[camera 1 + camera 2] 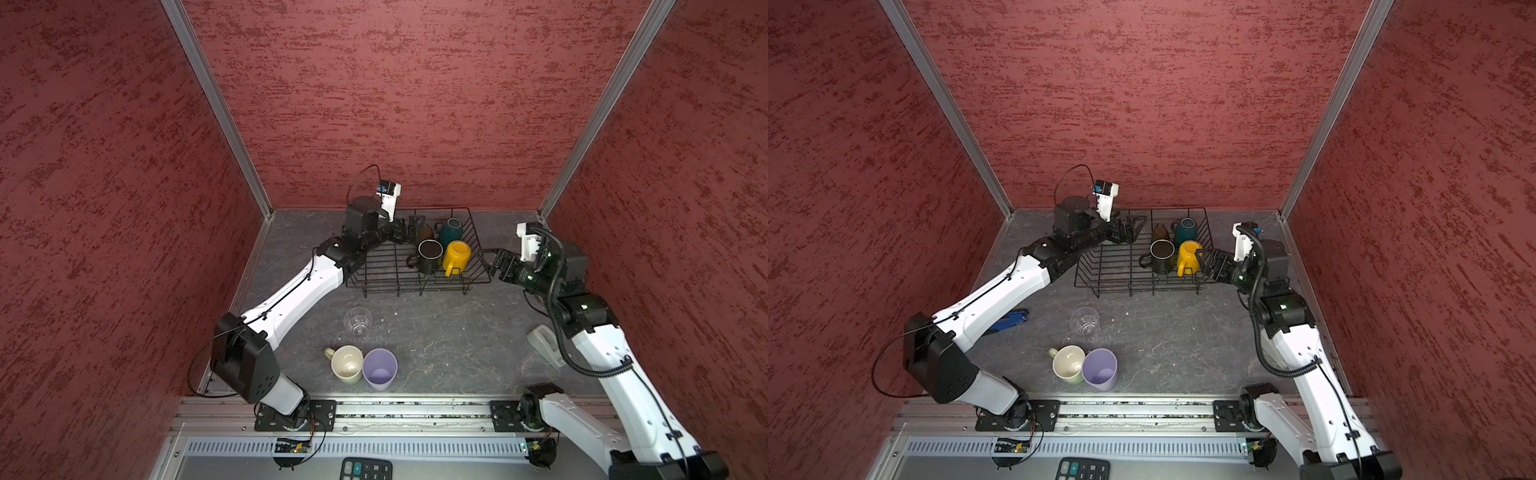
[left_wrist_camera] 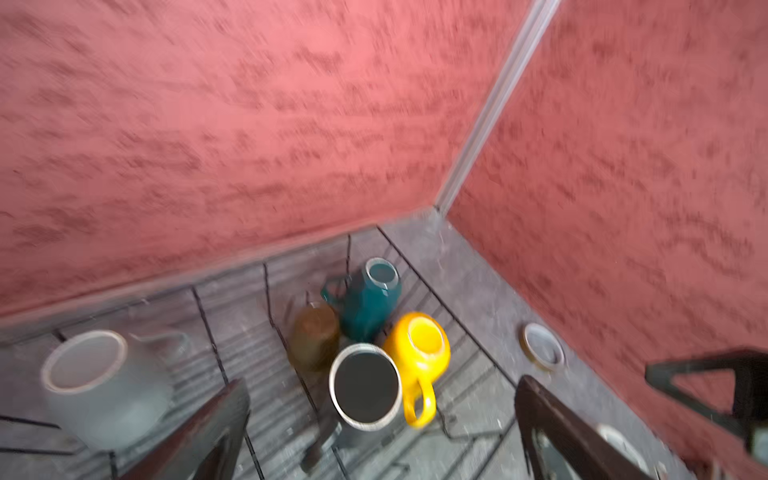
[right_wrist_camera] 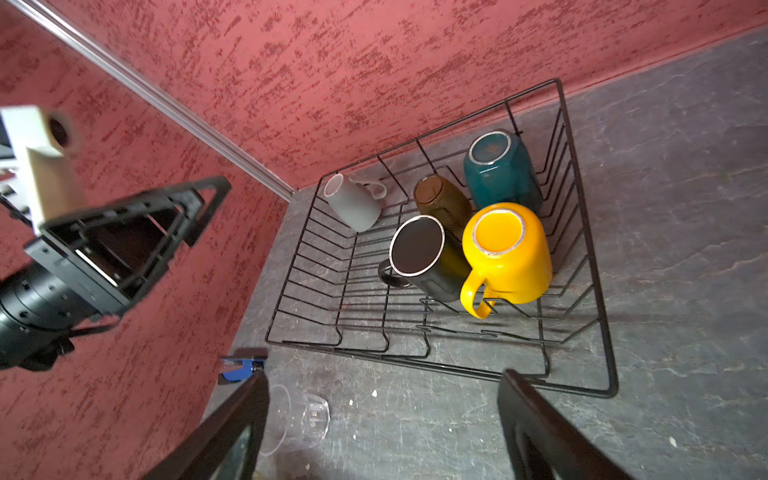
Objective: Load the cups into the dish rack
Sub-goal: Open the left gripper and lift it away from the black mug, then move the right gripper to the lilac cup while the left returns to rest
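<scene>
**Five racked, three on the worktop (image 1: 457,340)**

The dish rack (image 1: 376,270) sits at twelve o'clock, holding the grey mug (image 3: 353,203), brown mug (image 3: 440,199), teal mug (image 3: 498,174), black mug (image 3: 424,257) and yellow mug (image 3: 507,253). Toward six o'clock sit the clear glass (image 1: 357,322), pale-green mug (image 1: 347,363) and lilac tumbler (image 1: 379,368). The left tool (image 1: 1128,229) hovers by the rack's ten o'clock corner, jaws wide and empty; the right tool (image 1: 496,264), at its three o'clock side, stands slightly less wide, gripping nothing.

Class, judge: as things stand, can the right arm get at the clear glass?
Probably yes: the clear glass sits on open table outside the dish rack, and the right tool is empty, jaws apart.
</scene>
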You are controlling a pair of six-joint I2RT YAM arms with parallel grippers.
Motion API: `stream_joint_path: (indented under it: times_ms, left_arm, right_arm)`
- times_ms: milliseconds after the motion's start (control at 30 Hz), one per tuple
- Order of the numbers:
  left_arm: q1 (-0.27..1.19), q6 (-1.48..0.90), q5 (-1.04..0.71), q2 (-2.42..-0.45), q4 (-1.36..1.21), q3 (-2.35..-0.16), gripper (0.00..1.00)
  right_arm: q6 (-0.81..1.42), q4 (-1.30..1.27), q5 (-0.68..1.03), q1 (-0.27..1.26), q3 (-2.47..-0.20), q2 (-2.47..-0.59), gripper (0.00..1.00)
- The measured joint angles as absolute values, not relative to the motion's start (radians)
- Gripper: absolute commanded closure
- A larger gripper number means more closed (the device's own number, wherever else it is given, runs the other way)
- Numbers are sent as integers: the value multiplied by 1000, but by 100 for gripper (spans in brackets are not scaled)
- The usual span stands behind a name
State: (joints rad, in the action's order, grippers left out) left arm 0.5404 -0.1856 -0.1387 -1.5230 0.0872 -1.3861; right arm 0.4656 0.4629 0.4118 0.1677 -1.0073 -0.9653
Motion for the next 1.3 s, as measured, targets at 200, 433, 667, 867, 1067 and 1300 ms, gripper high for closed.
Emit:
stream_joint_path:
  times_ms: [200,433,667,867,1067,1300]
  left_arm:
    - [472,-186,-121,-1357,91,-1244,0]
    - [249,-167,-106,-1103,107,-1077,0]
    - [152,-170,-115,-1046,86,-952,0]
    - [74,-237,-157,-1052,89,-925,0]
    - [33,-278,-185,-1040,89,-924,0]
    - [30,-284,-201,-1000,88,-920,0]
  right_arm:
    - [411,577,347,373,-1053,-1050,23]
    - [418,727,217,727,-1107,-1124,29]
    - [484,831,130,940,-1201,-1195,36]
    - [551,861,95,1070,-1221,-1277,38]
    - [613,857,80,1165,-1221,-1359,39]
    - [682,792,73,1224,-1216,-1435,41]
